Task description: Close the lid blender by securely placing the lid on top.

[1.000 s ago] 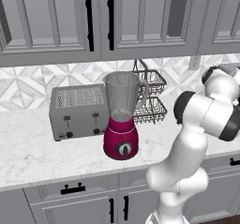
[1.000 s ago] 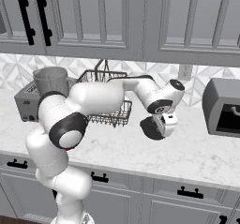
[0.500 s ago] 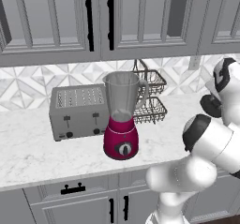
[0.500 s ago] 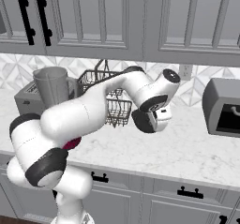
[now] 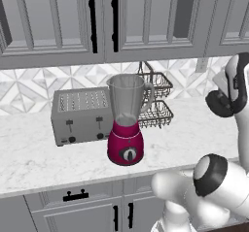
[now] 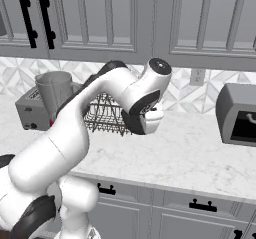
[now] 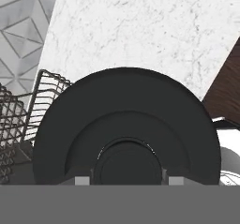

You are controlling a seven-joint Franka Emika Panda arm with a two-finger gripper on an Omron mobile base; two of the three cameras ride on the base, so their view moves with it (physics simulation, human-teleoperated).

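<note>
You've got the lid (image 7: 126, 124) right up against the hand camera: a round, matte black disc with stepped rings, clamped in the gripper (image 7: 126, 178) above the white marble counter (image 7: 140, 26). The blender (image 5: 127, 124) stands open on that counter, clear grey tapered jar on a glossy magenta base, just beside the silver toaster (image 5: 80, 115). A wire rack (image 5: 155, 110) sits behind it.

The arm (image 6: 75, 133) sweeps from the lower left up to mid-frame, its hand (image 6: 145, 115) above the counter (image 6: 190, 153). Behind it a wire rack (image 6: 107, 115) stands. At the left are the blender (image 6: 54, 90) jar and toaster (image 6: 30, 110); a microwave (image 6: 239, 115) sits at right.
</note>
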